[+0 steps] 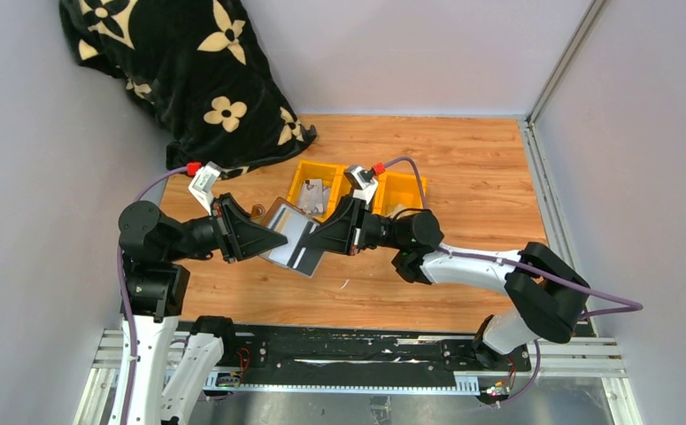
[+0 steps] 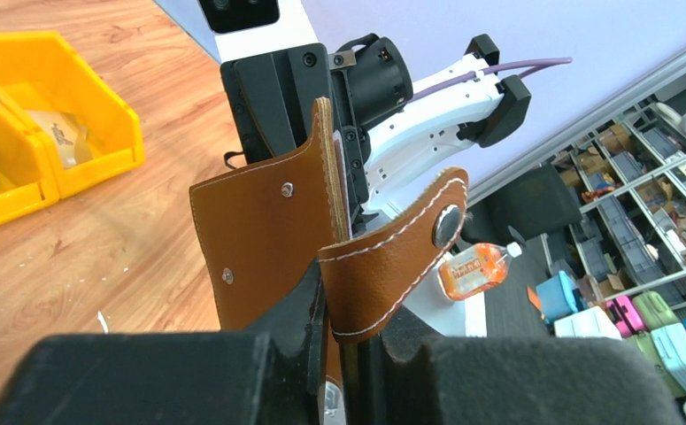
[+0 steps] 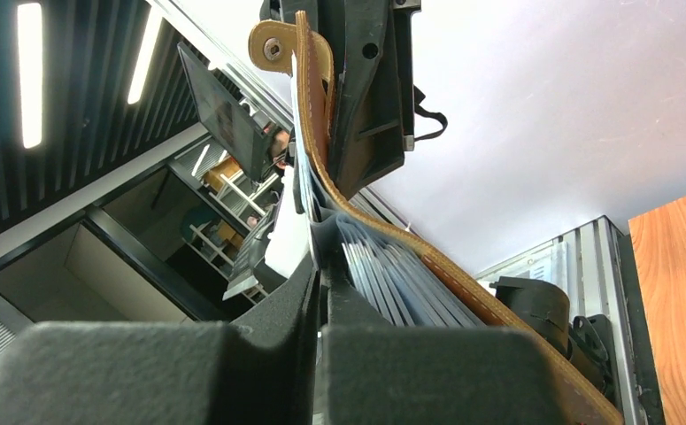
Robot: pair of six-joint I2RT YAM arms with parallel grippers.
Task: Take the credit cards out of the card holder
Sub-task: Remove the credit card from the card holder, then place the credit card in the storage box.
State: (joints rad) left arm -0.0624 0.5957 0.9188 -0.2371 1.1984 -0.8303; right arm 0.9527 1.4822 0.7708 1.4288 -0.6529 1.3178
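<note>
**Card holder held aloft between both arms**

The card holder [image 1: 291, 227] hangs open above the table [image 1: 463, 177], just near of the yellow bins [image 1: 403, 189]. The left gripper [image 1: 277, 237] is clamped on its brown leather edge; the right gripper [image 1: 311, 241] is pinched tight on its grey inner sleeves.

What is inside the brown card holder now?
The card holder holds thin grey sheets, fanned out. Except for the top one, their faces are covered by one another and by the leather, so cards or pockets cannot be told apart.

No readable text, bottle label [image 2: 474, 268] apparently blurred
</note>
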